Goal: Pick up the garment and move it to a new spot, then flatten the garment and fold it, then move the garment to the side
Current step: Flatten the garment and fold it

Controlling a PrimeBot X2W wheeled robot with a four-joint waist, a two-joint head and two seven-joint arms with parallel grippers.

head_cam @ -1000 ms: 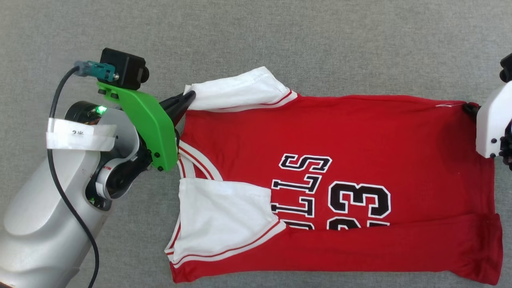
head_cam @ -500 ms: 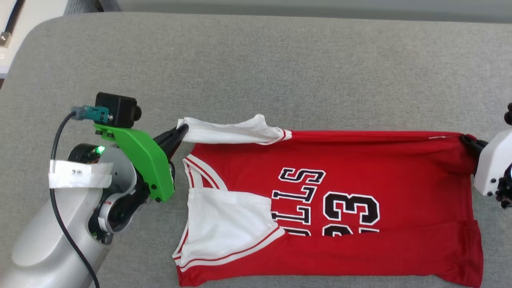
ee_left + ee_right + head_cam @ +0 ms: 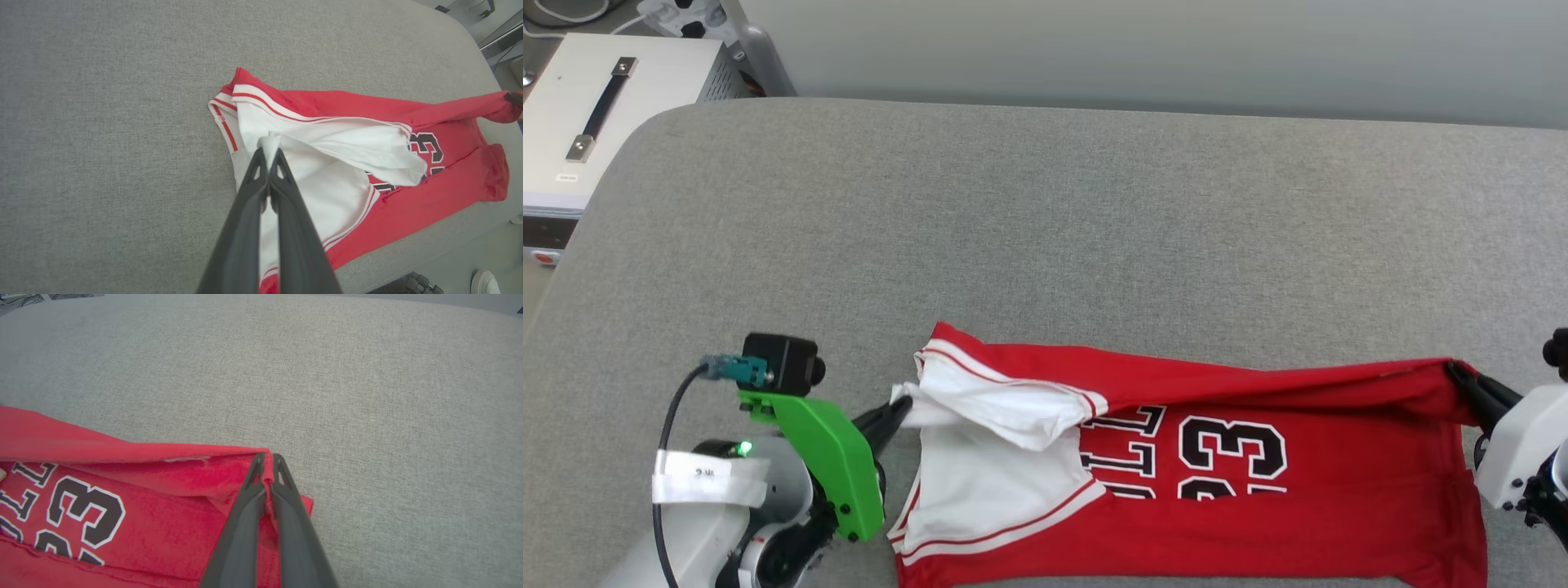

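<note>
Both grippers clamp the garment (image 3: 1339, 506) at the near edge of the grey cushion (image 3: 1094, 229): our left gripper (image 3: 269, 152) pinches a white sleeve tip, our right gripper (image 3: 267, 458) a red hem corner.

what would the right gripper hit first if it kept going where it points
The right gripper is shut on a red corner of the garment; beyond its tips lies bare grey cushion, likely met first, though depth is unclear.
</note>
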